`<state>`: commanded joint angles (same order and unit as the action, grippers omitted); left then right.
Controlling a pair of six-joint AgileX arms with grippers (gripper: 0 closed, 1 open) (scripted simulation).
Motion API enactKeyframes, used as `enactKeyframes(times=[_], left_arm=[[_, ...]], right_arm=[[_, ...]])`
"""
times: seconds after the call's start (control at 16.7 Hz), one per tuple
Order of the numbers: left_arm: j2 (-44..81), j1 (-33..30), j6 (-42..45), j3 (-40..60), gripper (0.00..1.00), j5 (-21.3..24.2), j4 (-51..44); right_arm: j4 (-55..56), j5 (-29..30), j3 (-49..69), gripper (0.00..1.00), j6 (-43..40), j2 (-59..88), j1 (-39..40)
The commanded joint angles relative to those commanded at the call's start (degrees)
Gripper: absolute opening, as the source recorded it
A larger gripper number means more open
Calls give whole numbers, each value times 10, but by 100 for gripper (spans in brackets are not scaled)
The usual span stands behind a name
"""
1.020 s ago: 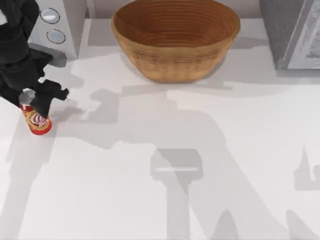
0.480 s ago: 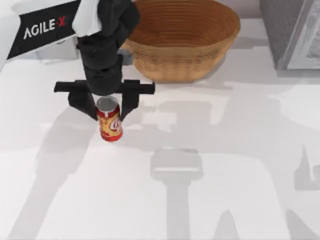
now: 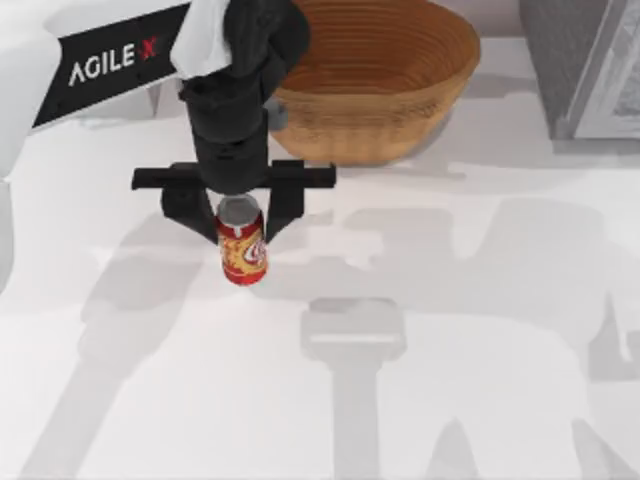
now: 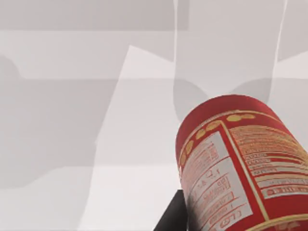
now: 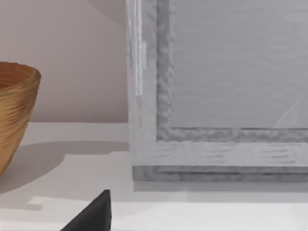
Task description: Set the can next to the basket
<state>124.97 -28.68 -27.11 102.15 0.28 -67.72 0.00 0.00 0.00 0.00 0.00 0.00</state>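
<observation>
the small red drink can [image 3: 243, 250] carried a yellow-orange label with white lettering and a dull silver top; in the left wrist view its side [image 4: 240, 168] showed a white panel of fine print edged in yellow. it stood upright, its long axis vertical and the silver top facing up toward the overhead camera, at the left-centre of the white table [image 3: 480, 330], in front of and a little left of the large round woven tan-brown basket [image 3: 370, 80], near it but with a strip of bare table between them. whether its base rested on the table or hung just above it could not be told.

the basket sat at the back of the table, its ringed coils bare inside and nothing in it; its ribbed outer wall [image 5: 14, 115] showed in the right wrist view beside a grey framed panel [image 5: 216, 96].

the left end effector [image 3: 240, 220] hung straight down over the can, black fingers [image 3: 283, 205] on either side and pinching it just under the top. of the right end effector only a dark tip [image 5: 94, 214] showed, and its state could not be told.
</observation>
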Motion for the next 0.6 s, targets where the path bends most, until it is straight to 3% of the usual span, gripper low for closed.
enactKeyframes(times=[0.48,0.6], left_arm=[[1,-2,-1,-12,0,0,16],[1,-2,-1,-12,15,0,16]], right_arm=[[0,0,0,100,0,0,0],[0,0,0,100,0,0,0]])
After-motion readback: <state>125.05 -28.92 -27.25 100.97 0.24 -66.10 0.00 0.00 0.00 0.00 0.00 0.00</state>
